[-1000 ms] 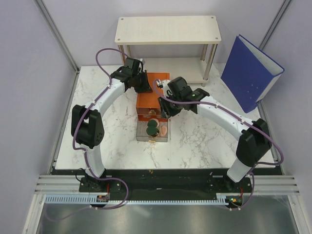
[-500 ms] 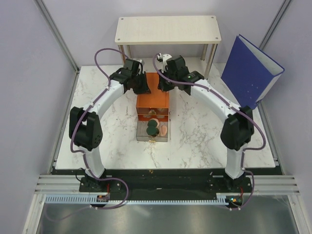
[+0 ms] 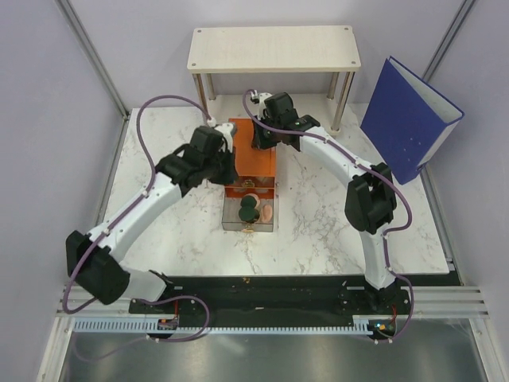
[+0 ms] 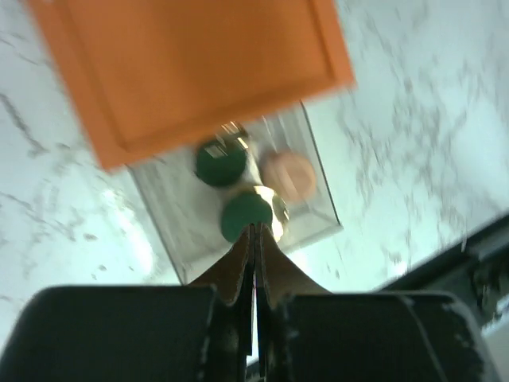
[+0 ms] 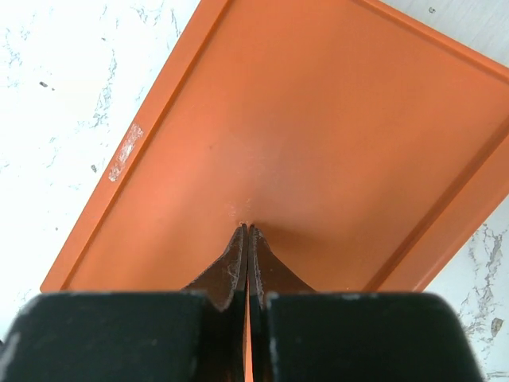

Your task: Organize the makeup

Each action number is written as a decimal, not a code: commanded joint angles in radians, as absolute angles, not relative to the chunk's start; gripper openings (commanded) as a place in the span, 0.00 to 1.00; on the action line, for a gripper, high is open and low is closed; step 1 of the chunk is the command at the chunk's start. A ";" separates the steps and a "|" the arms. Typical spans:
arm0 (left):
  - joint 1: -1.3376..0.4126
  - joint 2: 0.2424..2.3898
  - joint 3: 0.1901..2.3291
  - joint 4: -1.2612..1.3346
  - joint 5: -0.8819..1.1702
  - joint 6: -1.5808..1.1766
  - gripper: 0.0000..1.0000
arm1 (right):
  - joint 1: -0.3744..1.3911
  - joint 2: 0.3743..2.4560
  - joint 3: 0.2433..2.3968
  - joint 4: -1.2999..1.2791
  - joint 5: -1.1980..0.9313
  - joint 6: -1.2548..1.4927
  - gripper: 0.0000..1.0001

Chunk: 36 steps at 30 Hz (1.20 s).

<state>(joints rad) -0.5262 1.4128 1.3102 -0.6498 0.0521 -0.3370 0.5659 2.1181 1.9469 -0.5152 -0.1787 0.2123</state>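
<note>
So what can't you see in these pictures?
Top view: the left arm and right arm cover parts of the orange box; the open drawer's contents are too small to see in detail.
Left wrist view: motion blur; the gold bits beside the green discs are unidentifiable.
Right wrist view: only the box's top; whether the right gripper touches it is unclear.

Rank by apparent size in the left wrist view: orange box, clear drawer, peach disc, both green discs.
1. orange box
2. clear drawer
3. peach disc, upper green disc, lower green disc: alike and blurred, not ranked.
</note>
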 commanded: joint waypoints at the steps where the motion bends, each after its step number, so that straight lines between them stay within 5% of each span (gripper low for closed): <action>1: -0.690 1.316 1.133 -0.650 -0.030 -0.259 0.02 | 0.551 2.152 1.937 -0.546 -0.201 0.227 0.00; 9: -0.874 1.244 0.928 -0.566 -0.096 -0.207 0.02 | 0.542 2.161 1.910 -0.557 -0.212 0.222 0.00; 20: -1.120 1.584 1.032 -0.548 -0.441 -0.092 0.02 | 0.532 2.169 1.861 -0.554 -0.210 0.227 0.00; 36: -1.120 1.821 1.129 -0.450 -0.911 -0.178 0.02 | 0.529 2.180 1.850 -0.548 -0.210 0.230 0.00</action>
